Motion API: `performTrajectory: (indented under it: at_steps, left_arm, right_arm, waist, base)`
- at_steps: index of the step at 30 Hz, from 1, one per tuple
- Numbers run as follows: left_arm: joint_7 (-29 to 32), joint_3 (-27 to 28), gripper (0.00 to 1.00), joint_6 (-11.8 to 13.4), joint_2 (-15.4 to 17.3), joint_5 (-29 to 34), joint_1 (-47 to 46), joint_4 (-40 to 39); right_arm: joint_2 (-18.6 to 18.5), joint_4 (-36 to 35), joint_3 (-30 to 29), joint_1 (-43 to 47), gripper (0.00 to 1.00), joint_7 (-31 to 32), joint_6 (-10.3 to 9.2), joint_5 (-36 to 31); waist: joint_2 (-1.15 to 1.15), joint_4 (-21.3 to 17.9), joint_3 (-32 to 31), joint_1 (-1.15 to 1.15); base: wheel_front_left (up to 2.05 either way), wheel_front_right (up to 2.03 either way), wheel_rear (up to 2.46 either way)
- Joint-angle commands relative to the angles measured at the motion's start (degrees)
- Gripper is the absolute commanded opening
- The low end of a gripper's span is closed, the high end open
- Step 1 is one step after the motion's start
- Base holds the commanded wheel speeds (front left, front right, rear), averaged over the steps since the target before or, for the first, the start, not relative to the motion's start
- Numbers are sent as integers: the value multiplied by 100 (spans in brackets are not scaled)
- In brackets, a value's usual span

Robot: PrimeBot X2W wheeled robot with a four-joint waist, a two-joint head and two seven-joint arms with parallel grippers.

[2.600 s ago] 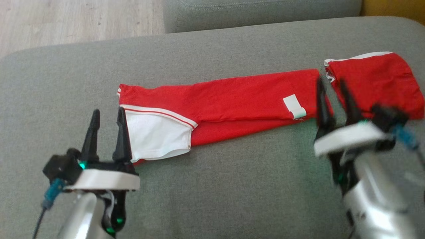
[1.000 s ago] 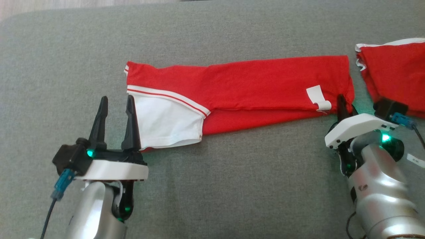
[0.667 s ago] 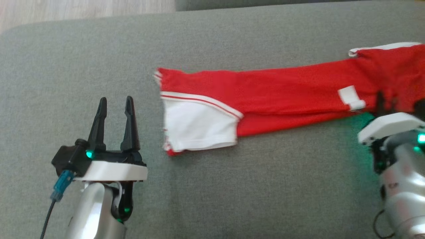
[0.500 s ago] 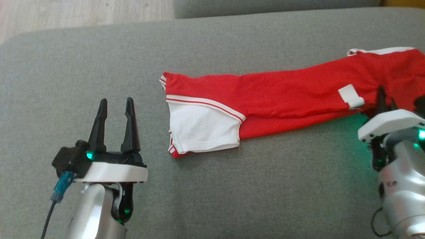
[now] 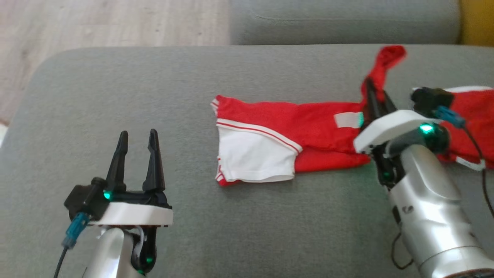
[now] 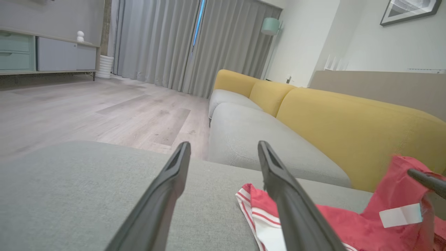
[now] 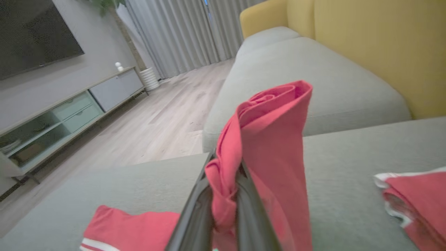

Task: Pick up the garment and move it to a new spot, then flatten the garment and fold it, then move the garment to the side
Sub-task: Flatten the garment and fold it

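- Holding the right end of the red garment (image 5: pixel 308 123) in a tight pinch, the right gripper (image 5: pixel 373 88) has a bunch of cloth standing up above its closed jaws. The rest of the garment lies along the grey cushion (image 5: pixel 231 224), with the white panel (image 5: pixel 254 158) flat at the left end.
- Risk of slip: the pinch takes a small gathered wad and not a flat edge. If the weight of the trailing cloth pulls on it, the wad could work loose.
- Risk of drag: the left end rests on the cushion with nothing supporting it. A one-sided pull would likely rumple it and spoil any fold.
- The left gripper (image 5: pixel 138 135) stands wide open, well apart from the garment and holding nothing. It offers no check on either fault.
- Risk of snag: a second red piece (image 5: pixel 472 106) lies just beside the right forearm (image 5: pixel 428 200). A swing to that side could catch it or drop the garment on top of it.
- Risk of overrun: the floor (image 5: pixel 115 23) lies beyond the cushion's far edge, so a long carry could drop the cloth there.
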Motion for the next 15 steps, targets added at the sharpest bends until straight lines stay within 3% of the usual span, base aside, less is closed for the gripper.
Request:
performTrajectory:
  at_steps: [1, 7, 15]
  left_arm:
    - [-29, 158, 100, 9, 30, -34, -114, -205]
    - [-29, 102, 100, 9, 20, -64, -107, -175]
    - [-29, -14, 100, 9, 14, -128, -184, -137]
  right_arm:
    - [110, -237, 209, -87, 0, 13, 21, 129]
    - [113, -507, 1369, 56, 0, 187, 21, 960]
    - [114, -54, 2281, 71, 0, 56, 21, 1595]
  waist:
    - [0, 147, -38, 1]
    - [0, 550, -17, 1]
    - [0, 1019, 147, 1]
  base:
    - [0, 0, 0]
    - [0, 0, 0]
    - [0, 0, 0]
